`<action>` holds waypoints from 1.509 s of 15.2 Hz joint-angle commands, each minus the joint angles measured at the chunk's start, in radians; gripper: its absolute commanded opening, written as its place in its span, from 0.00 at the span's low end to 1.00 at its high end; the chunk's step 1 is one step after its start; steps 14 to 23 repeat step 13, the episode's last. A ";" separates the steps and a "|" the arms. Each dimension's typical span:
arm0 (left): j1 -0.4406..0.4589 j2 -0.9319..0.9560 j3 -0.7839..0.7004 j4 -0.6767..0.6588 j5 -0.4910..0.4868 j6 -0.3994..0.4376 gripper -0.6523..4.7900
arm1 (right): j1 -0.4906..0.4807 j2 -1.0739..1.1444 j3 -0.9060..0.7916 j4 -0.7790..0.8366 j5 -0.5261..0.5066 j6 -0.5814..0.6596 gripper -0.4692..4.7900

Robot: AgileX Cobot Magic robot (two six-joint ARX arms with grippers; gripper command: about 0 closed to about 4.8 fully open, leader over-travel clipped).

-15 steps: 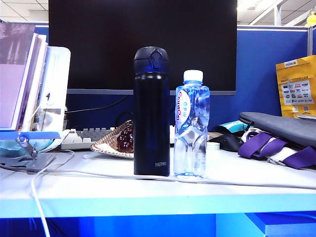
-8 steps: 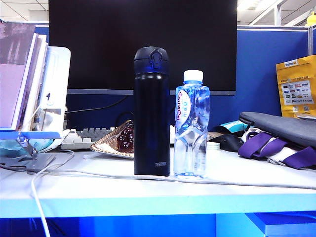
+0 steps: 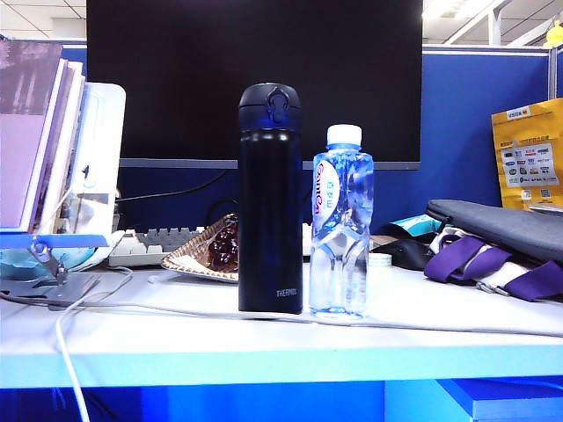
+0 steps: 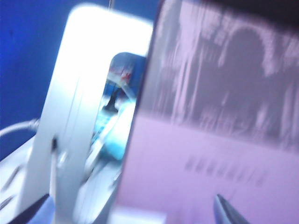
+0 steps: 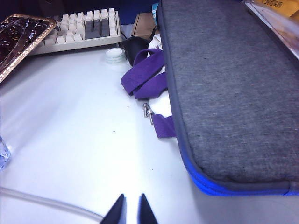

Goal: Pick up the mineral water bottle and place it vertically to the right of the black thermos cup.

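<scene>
Both grippers empty: left gripper (image 4: 135, 212) wide, right gripper (image 5: 131, 207) nearly shut over bare table (image 5: 70, 140)

Neither arm shows in the view of the table. In its own wrist view, the left gripper (image 4: 135, 212) has its two dark fingertips far apart, wide open, with nothing between them. The right gripper (image 5: 130, 210) has its two fingertips almost together, holding nothing.
</scene>
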 commanded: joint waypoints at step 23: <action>0.000 -0.003 0.000 -0.233 0.095 0.214 0.11 | 0.000 0.000 0.003 -0.013 0.001 0.003 0.18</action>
